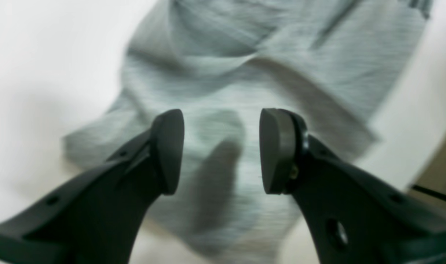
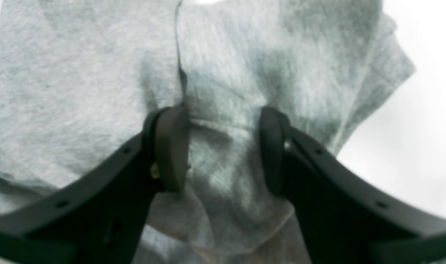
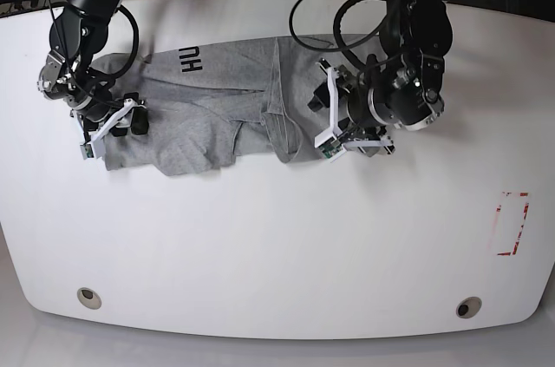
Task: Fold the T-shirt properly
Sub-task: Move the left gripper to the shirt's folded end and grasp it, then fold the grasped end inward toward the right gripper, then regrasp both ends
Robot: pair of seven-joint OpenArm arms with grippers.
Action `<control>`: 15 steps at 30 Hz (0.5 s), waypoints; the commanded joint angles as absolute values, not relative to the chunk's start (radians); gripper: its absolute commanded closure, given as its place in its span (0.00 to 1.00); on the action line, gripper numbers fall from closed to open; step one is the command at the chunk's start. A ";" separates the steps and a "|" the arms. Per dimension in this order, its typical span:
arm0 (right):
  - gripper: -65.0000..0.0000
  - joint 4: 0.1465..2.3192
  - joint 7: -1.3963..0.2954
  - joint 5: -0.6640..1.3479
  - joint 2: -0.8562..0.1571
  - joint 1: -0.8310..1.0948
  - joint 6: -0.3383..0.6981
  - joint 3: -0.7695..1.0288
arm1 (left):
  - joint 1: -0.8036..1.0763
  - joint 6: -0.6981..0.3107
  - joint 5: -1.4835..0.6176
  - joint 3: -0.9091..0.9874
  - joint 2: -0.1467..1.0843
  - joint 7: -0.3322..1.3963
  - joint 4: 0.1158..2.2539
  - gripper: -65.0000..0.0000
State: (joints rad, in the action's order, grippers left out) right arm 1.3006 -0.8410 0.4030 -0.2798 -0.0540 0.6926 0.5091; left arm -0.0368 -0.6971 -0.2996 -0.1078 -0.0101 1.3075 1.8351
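Observation:
The light grey T-shirt (image 3: 208, 120) lies rumpled and partly folded on the white table (image 3: 260, 237), with the black letters "HU" (image 3: 191, 61) showing near its far edge. My left gripper (image 1: 221, 150) hovers open over the shirt's right part (image 1: 245, 73); nothing is between its fingers. In the base view the left gripper (image 3: 319, 120) is at the shirt's right edge. My right gripper (image 2: 225, 146) is partly shut over wrinkled cloth (image 2: 80, 91) at the shirt's left end. There, in the base view, the right gripper (image 3: 132, 117) shows beside a sleeve.
A red rectangular mark (image 3: 512, 224) is on the table at the right. Two round holes (image 3: 87, 298) (image 3: 468, 307) sit near the front edge. Cables run behind the table's far edge.

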 commanded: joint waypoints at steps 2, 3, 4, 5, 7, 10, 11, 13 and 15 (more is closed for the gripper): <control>0.54 1.314 -0.849 0.401 -0.275 -0.067 0.698 0.513 | -0.073 -0.698 -0.266 -0.116 -0.019 1.288 1.768 0.53; 0.54 1.314 -0.849 0.398 -0.275 -0.067 0.698 0.513 | -0.091 -0.698 -0.252 -0.119 -0.021 1.276 1.748 0.53; 0.54 1.314 -0.849 0.398 -0.272 -0.067 0.698 0.513 | -0.108 -0.698 -0.249 -0.130 -0.028 1.257 1.733 0.53; 0.54 1.314 -0.849 0.398 -0.271 -0.067 0.698 0.512 | -0.120 -0.698 -0.249 -0.145 -0.035 1.244 1.725 0.53; 0.54 1.316 -0.849 0.403 -0.269 -0.067 0.698 0.509 | -0.130 -0.698 -0.249 -0.177 -0.038 1.237 1.735 0.53; 0.54 1.331 -0.863 0.404 -0.269 -0.065 0.698 0.513 | -0.127 -0.698 -0.249 -0.188 -0.038 1.239 1.813 0.53; 0.53 1.346 -0.874 0.404 -0.269 -0.067 0.698 0.515 | -0.124 -0.698 -0.248 -0.183 -0.038 1.239 1.845 0.53; 0.53 1.371 -0.889 0.404 -0.269 -0.073 0.698 0.515 | -0.096 -0.698 -0.248 -0.180 -0.035 1.241 1.880 0.53; 0.53 1.419 -0.923 0.404 -0.269 -0.074 0.698 0.519 | -0.047 -0.698 -0.248 -0.154 -0.008 1.239 1.922 0.57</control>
State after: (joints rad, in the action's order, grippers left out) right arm 1.3632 -0.9226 0.3878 -0.2562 -0.0563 0.6918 0.5106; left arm -0.0620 -0.6968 -0.2440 -0.1726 -0.0307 1.2407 1.8774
